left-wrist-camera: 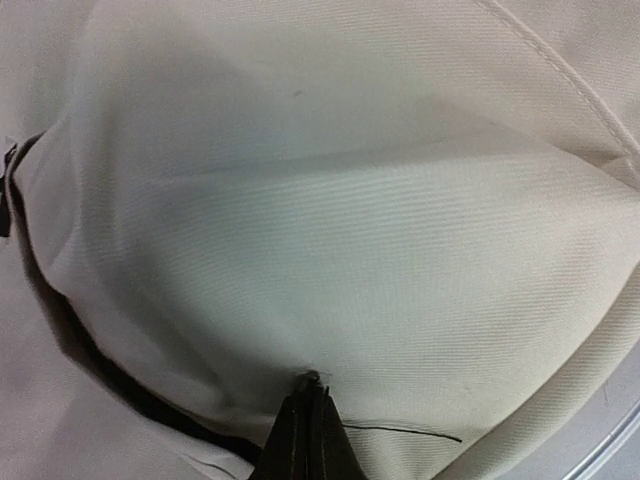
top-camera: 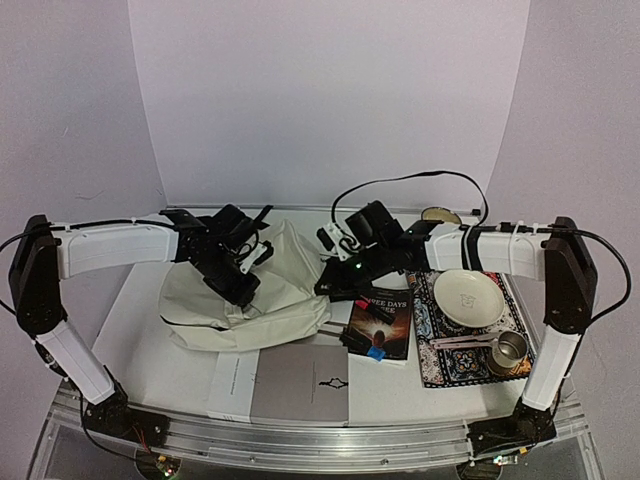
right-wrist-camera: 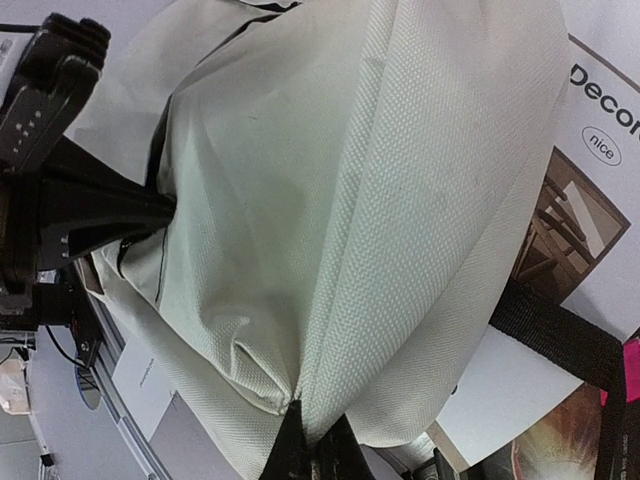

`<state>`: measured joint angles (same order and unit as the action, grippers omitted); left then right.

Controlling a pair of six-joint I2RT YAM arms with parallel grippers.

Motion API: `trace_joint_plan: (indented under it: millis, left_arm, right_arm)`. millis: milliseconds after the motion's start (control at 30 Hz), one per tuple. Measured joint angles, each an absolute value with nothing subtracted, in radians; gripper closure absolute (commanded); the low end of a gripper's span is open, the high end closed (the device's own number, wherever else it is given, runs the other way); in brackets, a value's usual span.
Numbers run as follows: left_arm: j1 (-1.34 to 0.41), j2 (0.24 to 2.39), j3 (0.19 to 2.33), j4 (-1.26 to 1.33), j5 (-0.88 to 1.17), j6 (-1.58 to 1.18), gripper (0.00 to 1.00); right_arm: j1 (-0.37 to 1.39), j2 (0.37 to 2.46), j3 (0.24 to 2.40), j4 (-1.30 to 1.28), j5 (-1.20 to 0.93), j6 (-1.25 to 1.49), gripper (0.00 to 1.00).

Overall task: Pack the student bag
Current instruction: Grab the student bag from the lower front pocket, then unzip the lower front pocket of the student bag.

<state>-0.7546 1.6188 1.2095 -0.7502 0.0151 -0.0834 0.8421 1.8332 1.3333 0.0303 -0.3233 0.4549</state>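
Pressed together at the bottom edge of each wrist view, the left fingers (left-wrist-camera: 306, 400) and right fingers (right-wrist-camera: 306, 430) are each pinching a fold of the student bag (top-camera: 250, 300), their tips half buried in cloth. Coarse-woven cream fabric is filling both close views, hiding most of the black zipper. Soft and slumped, the bag is lying left of centre on the bench (top-camera: 140, 320), overlapping a magazine (right-wrist-camera: 590, 150), with a paperback (top-camera: 380, 322) just beside.
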Motion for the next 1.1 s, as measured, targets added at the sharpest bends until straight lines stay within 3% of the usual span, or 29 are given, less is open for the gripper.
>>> trace_joint_plan:
  millis: [467,767,900,1000,1100]
  left_arm:
    - [-0.614,1.621,1.313,-0.749,-0.220,-0.165,1.00]
    - [-0.489,1.730,1.395,-0.668,-0.153,-0.233,1.00]
    - [-0.464,1.740,1.402,-0.643,-0.063,-0.247,1.00]
    - [-0.458,1.714,1.386,-0.607,0.000,-0.268,1.00]
    - [-0.461,1.641,1.330,-0.568,0.051,-0.296,1.00]
  right_arm:
    - [0.842,1.790,1.254,0.052,-0.387,0.343,1.00]
    - [0.843,1.762,1.213,0.115,-0.430,0.250,1.00]
    - [0.842,1.750,1.212,0.099,-0.411,0.236,0.82]
    - [0.843,1.726,1.213,0.051,-0.390,0.232,0.63]
    - [0.855,1.704,1.238,-0.007,-0.340,0.239,0.51]
